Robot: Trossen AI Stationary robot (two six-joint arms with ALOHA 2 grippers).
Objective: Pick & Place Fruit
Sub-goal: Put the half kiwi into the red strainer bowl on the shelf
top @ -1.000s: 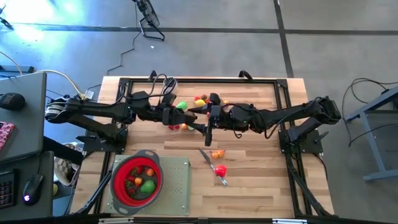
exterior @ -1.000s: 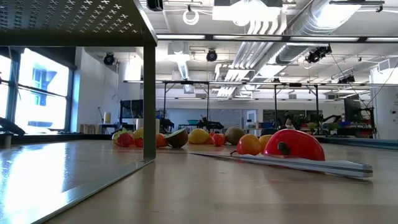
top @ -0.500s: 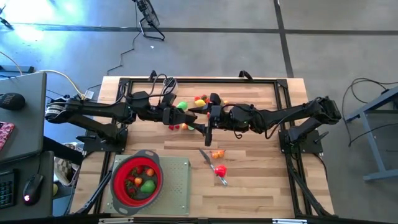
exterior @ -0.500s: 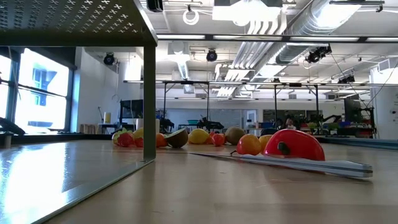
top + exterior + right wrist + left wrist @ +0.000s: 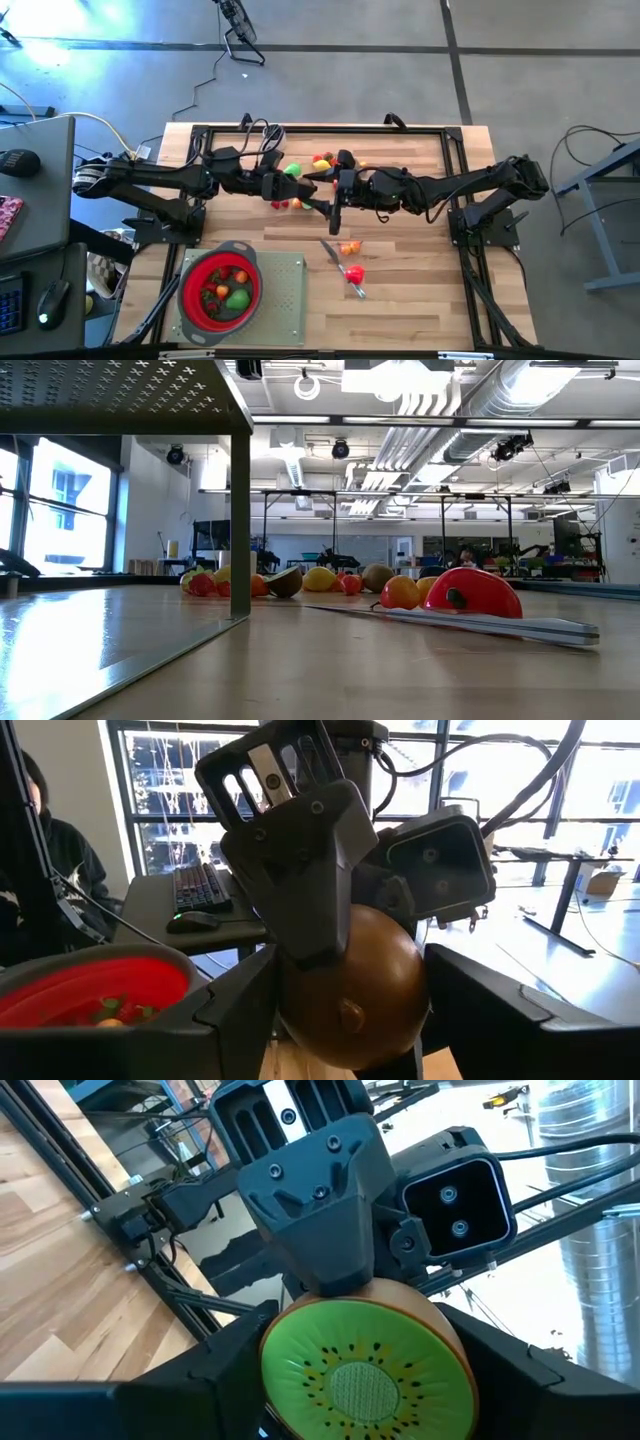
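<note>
A halved toy kiwi, green cut face (image 5: 365, 1370) and brown skin (image 5: 350, 970), hangs above the table's middle between both grippers. My left gripper (image 5: 365, 1390) reaches in from the table's left and my right gripper (image 5: 350, 1010) from the right; each is shut on the kiwi. In the high view the two grippers (image 5: 322, 190) meet tip to tip and hide the kiwi. More fruit lies on the wood beneath and behind them (image 5: 322, 162), (image 5: 283, 204), (image 5: 349, 247). My left gripper pinches the kiwi half between its two fingers at opposite sides of the rim (image 5: 268, 1375), level, from the table's left. The green cut face is turned toward its wrist. The kiwi is lifted clear of the table. My right gripper pinches the same kiwi half between its two fingers on the round brown skin (image 5: 415, 990), level, from the table's right. Its fingers stand turned about against the left pair; one of them (image 5: 320, 1230) meets the rim between the left fingers.
A red strainer (image 5: 220, 289) with fruit inside stands on a pale board (image 5: 285, 295) at the near left. A grey knife (image 5: 335, 255) and a red fruit (image 5: 354, 273) lie near the middle front. Black frame rails (image 5: 320, 128) edge the table.
</note>
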